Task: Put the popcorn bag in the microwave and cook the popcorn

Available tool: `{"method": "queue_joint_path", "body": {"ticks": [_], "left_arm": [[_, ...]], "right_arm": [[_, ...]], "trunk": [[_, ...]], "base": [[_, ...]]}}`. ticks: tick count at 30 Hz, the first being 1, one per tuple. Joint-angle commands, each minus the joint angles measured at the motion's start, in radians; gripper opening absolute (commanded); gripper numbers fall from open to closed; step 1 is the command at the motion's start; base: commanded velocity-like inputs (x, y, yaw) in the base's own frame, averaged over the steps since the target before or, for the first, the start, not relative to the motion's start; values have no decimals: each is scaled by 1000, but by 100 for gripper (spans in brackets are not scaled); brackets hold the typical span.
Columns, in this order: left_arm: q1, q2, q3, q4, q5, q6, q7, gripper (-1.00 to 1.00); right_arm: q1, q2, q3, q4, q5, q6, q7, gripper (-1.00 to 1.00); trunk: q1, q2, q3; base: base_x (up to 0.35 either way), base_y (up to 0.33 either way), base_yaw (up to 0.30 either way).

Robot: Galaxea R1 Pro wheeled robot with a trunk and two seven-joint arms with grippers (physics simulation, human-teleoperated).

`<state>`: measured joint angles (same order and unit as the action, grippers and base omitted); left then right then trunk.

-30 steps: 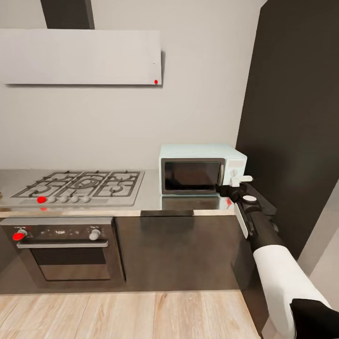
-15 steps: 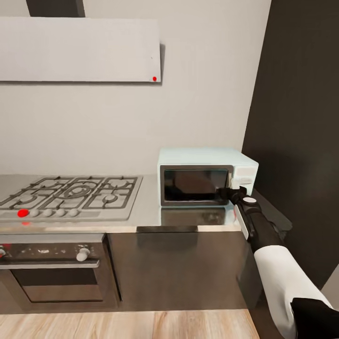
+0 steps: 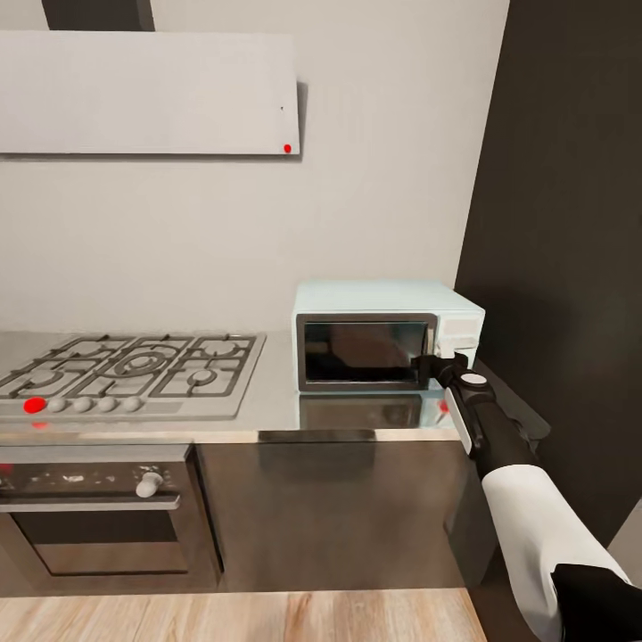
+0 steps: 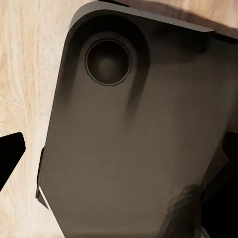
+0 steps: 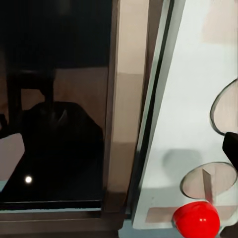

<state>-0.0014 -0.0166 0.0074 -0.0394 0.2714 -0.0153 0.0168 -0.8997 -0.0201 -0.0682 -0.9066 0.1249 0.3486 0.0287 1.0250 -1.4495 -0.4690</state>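
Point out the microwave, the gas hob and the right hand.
microwave [image 3: 361, 351]: head view, on its dark glass door.
gas hob [image 3: 134, 366]: head view, on the middle grate.
right hand [image 3: 437, 364]: head view, at its tip by the door's edge.

Pale mint-blue microwave [image 3: 388, 298] with dark glass door [image 3: 361, 349], silvery frame, white side panel [image 5: 191, 119] and a red dot [image 5: 196, 220]. Glossy grey worktop [image 3: 276, 406] left of the microwave, mirroring its dark door. Steel-grey hob [image 3: 134, 374] further left, one red knob [image 3: 34, 406] among pale grey ones. Dark oven [image 3: 102, 513] below the hob, silver knob. Matt black wall panel [image 3: 571, 232] right of the microwave. Light wood-grain floor [image 3: 241, 615]. Black right claw [image 3: 428, 366], white forearm [image 3: 535, 526]. Dark grey robot base [image 4: 134, 144] over pale wood.
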Motion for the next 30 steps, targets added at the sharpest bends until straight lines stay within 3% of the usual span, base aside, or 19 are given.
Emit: {"method": "queue_joint_path", "body": {"ticks": [1, 27, 28, 30], "left_arm": [[0, 0, 0, -1, 4, -2, 2, 100], [0, 0, 0, -1, 5, -2, 2, 100], [0, 0, 0, -1, 5, -2, 2, 100], [0, 0, 0, -1, 4, -2, 2, 100]], "right_arm": [[0, 0, -1, -2, 10, 6, 3, 100], [0, 3, -1, 0, 10, -3, -3, 100], [0, 3, -1, 0, 10, -3, -2, -100], [0, 3, -1, 0, 10, 2, -1, -100]], "trunk": [[0, -1, -1], [0, -1, -1], [0, -1, -1], [0, -1, -1]], "base": [[0, -4, 0], [19, -3, 0], [0, 0, 0], [0, 0, 0]]}}
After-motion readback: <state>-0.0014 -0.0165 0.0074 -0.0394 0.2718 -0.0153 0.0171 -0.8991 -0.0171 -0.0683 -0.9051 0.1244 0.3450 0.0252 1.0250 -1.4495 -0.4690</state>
